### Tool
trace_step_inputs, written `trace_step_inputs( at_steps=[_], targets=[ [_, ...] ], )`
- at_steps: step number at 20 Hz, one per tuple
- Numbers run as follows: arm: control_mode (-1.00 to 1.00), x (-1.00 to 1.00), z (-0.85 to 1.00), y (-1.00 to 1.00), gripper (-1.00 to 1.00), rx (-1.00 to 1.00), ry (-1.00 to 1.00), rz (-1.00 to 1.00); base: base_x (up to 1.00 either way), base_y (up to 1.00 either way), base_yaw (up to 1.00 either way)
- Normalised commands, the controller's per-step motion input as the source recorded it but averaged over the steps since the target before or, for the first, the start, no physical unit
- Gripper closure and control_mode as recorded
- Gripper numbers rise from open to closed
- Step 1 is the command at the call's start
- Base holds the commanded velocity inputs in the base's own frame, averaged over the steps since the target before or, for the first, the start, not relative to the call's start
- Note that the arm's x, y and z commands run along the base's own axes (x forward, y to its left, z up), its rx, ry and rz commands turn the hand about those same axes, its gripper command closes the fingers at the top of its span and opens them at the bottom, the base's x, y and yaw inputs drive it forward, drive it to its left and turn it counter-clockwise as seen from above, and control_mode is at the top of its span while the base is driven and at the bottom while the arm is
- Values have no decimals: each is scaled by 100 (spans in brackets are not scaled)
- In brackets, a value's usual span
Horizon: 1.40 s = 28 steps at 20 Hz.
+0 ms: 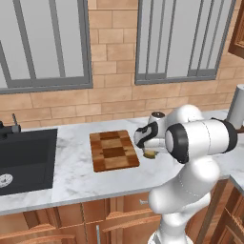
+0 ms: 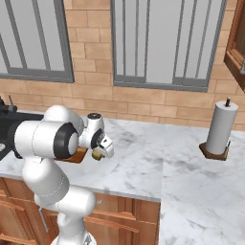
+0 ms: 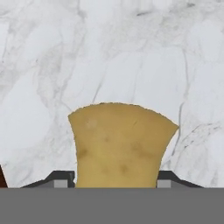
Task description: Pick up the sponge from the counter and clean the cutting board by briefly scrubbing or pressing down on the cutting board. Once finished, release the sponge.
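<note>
My pincer [image 3: 113,183] is clamped on the sponge [image 3: 120,146], low over the counter [image 1: 76,176] just right of the cutting board [image 1: 113,150]. Pick step now; next I reckon lift & carry left over board, then press down.

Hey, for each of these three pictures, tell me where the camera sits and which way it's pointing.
Left base view: behind the arm on its left, looking forward and down at the cutting board and counter; arm at lower right.
Right base view: behind on its right, same counter; arm at lower left, gripper on the sponge.
Hand view: on the hand, looking along the fingers at the sponge between them.
Shared: both base views show the sponge beside the board.
</note>
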Motion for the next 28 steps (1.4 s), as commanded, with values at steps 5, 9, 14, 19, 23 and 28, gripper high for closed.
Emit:
trace_step_inputs(
  at_steps=[5, 9, 14, 19, 23, 28],
  targets=[
    [-100, -6, 15, 0, 100, 0, 0, 1, 0, 0, 0],
    [-100, -21, 52, 21, 100, 0, 0, 2, 0, 0, 0],
    [-100, -30, 49, 41, 100, 0, 0, 2, 0, 0, 0],
    [-100, -31, 32, 49, 100, 0, 0, 1, 0, 0, 0],
    [-100, -7, 21, 58, 100, -1, 0, 0, 0, 0, 0],
    [-100, 0, 15, 64, 100, -2, 0, 1, 0, 0, 0]
  ],
)
